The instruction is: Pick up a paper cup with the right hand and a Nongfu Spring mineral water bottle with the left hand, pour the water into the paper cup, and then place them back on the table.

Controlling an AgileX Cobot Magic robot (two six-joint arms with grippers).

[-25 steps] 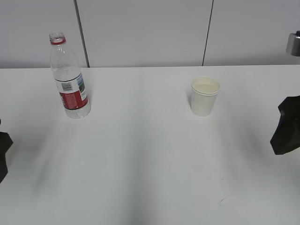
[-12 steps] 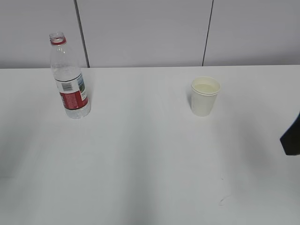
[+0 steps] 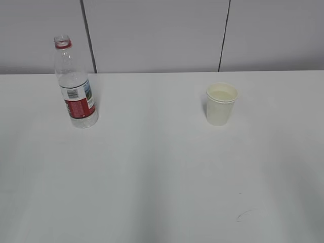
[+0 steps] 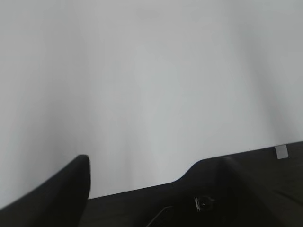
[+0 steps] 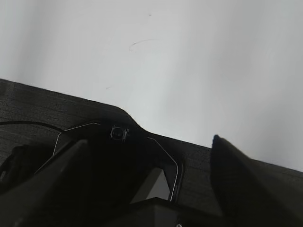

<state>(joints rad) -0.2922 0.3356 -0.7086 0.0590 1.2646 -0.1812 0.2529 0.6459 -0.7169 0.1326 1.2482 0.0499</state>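
On the left of the white table (image 3: 162, 177) the Nongfu Spring mineral water bottle (image 3: 75, 83) stands upright and uncapped, its red neck ring showing and its red-and-white label bearing a barcode and a small landscape picture, the print too small for me to read. To its right, well apart, the paper cup (image 3: 221, 104) stands upright with liquid inside. My left hand (image 4: 189, 198) and my right hand (image 5: 142, 184) show only dark parts over bare table, holding nothing; both are spread open.
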